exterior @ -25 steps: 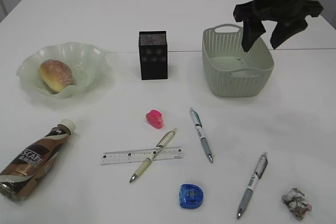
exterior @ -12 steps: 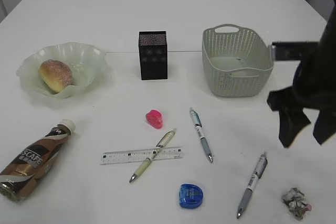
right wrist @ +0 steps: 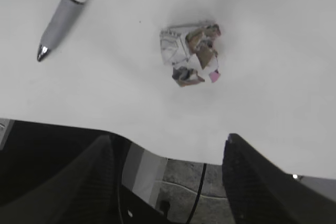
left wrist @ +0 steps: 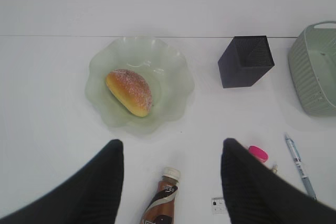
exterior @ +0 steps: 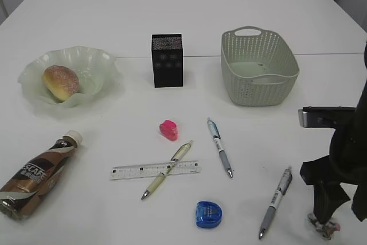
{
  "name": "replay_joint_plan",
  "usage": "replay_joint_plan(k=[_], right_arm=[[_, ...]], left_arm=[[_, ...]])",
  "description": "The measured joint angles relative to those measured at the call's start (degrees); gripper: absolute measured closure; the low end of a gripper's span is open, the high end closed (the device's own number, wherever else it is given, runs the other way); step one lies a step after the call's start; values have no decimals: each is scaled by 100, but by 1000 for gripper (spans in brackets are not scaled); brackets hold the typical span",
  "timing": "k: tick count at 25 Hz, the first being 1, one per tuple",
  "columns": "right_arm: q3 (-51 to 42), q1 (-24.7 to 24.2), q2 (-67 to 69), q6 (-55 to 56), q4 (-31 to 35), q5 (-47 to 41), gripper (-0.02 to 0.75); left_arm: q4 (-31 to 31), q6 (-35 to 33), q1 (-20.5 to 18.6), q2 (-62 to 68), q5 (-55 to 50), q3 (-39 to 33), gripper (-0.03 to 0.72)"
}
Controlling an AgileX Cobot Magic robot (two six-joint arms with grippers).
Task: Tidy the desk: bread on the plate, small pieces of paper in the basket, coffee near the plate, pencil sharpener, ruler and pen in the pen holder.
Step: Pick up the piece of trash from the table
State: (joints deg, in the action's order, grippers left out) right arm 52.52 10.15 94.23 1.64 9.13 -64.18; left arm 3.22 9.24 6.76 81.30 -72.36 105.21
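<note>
The bread [exterior: 60,80] lies in the wavy glass plate [exterior: 28,81]. The coffee [exterior: 35,177] lies on its side at the front left. A ruler [exterior: 129,171], three pens [exterior: 219,147] and a pink pencil sharpener [exterior: 168,129] are scattered mid-desk, with a blue sharpener [exterior: 208,214] nearer the front. My right gripper [exterior: 342,210] hangs open just above a crumpled piece of paper [right wrist: 191,53] near the desk's front right edge, partly hiding it. My left gripper [left wrist: 170,142] is open and empty, high over the coffee [left wrist: 164,203].
The black mesh pen holder [exterior: 167,60] stands at the middle back, and the green basket [exterior: 258,84] to its right. A grey pen [exterior: 275,195] lies just left of the paper, its tip [right wrist: 43,52] close by. The desk's front edge [right wrist: 173,157] runs right below my right fingers.
My right arm has swung from above the basket to the front right and come down over the piece of paper, jaws still open. Nothing on the desk has moved.
</note>
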Motion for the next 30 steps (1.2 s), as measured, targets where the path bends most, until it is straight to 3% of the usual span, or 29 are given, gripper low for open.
replay_joint_plan(k=[9, 30], right_arm=[[-273, 0, 0, -100, -63, 1111, 259], [-273, 0, 614, -100, -329, 1480, 259]], left_arm=[[12, 0, 0, 0, 0, 0, 255], [12, 0, 0, 0, 0, 0, 316]])
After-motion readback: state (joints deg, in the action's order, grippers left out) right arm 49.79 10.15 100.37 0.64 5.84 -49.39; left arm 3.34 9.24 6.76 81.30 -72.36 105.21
